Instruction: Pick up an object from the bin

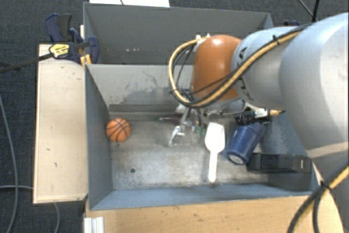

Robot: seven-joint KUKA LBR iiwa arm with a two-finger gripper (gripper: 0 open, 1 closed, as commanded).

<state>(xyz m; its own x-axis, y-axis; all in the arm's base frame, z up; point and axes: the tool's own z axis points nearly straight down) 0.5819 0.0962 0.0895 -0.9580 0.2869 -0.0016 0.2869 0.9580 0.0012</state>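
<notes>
The gripper point(184, 129) hangs low over the bare bin floor point(147, 163), with nothing visibly in it; how far open it is I cannot tell. Just beside it, toward the arm, lies a white plastic spoon point(214, 145), probably light, stiff and slick, and best pinched across its narrow handle.

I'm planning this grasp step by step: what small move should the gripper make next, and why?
Probably a small sideways shift toward the white spoon. The gripper sits low over bare bin floor just beside the spoon's bowl, while the small basketball lies farther off by the view's left wall.
</notes>
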